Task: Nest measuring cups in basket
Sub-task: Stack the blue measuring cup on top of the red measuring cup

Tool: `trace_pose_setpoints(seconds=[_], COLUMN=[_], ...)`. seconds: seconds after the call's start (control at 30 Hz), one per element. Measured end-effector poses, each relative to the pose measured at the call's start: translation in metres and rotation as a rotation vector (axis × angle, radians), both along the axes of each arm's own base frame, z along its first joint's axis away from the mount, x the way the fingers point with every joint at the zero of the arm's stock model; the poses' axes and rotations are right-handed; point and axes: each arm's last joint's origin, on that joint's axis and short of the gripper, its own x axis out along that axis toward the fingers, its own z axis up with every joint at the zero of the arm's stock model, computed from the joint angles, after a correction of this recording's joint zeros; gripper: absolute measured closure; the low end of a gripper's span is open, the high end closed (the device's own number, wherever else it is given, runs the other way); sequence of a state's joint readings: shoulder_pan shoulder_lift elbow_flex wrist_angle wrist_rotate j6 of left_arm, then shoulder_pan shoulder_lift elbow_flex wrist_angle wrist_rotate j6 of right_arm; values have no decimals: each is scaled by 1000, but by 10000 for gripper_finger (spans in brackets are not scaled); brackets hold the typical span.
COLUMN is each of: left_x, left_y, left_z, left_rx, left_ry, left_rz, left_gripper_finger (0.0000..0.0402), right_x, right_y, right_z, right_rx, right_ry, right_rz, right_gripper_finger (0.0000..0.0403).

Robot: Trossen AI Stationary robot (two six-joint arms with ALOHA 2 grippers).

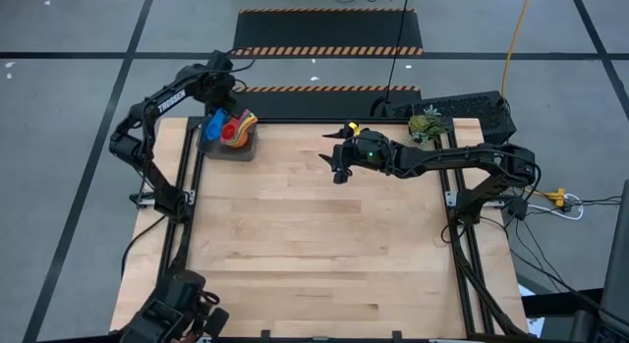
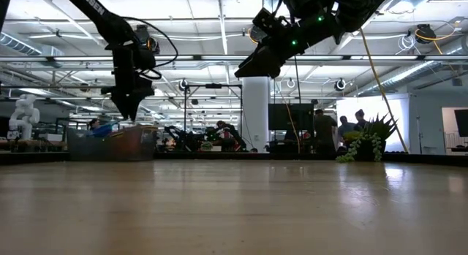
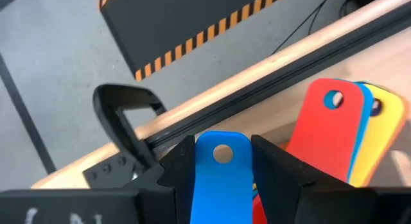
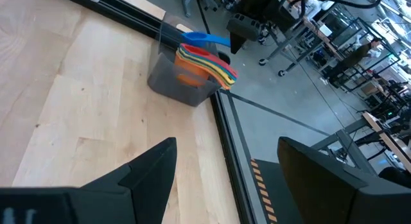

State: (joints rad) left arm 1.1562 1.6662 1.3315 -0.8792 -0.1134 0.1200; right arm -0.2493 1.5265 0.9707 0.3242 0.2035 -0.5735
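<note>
The dark grey basket (image 1: 243,149) stands at the table's far left corner and holds nested measuring cups (image 4: 204,65). Their red (image 3: 326,131), light blue and yellow (image 3: 386,131) handles fan out over its far rim. My left gripper (image 1: 213,109) hangs just above the basket, shut on a blue cup (image 4: 207,38). My right gripper (image 1: 335,160) hovers open over the table's far middle, with nothing between its fingers (image 4: 154,166). My left gripper pinches the blue cup's flat handle (image 3: 221,176) between its two fingers, which lie on the handle's two long edges. They come steeply from above. The handle's holed free end (image 3: 222,153) sticks out past the fingertips, above the other handles. The cup's bowl shows below the gripper.
A black clamp (image 3: 121,115) grips the table's far rail beside the basket. A green plant sprig (image 1: 426,125) and a black box (image 1: 474,112) sit at the far right corner. Bare wood (image 1: 324,245) stretches across the middle and near side.
</note>
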Motion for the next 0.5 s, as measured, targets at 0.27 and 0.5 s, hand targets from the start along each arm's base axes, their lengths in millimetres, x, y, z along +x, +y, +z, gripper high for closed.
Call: trace_pose_setpoints(seconds=[0.27,0.5], left_x=[14,20], left_y=[-6,-6], left_z=[12,28], left_rx=[35,66], left_ry=[-21,-34], left_rz=[-46,-61], left_gripper_finger=[268,268], right_x=[0,0], right_y=[0,0], right_z=[0,0], right_rx=[0,-4], right_ry=[-1,1], right_rz=[0,1], right_gripper_finger=[138,138])
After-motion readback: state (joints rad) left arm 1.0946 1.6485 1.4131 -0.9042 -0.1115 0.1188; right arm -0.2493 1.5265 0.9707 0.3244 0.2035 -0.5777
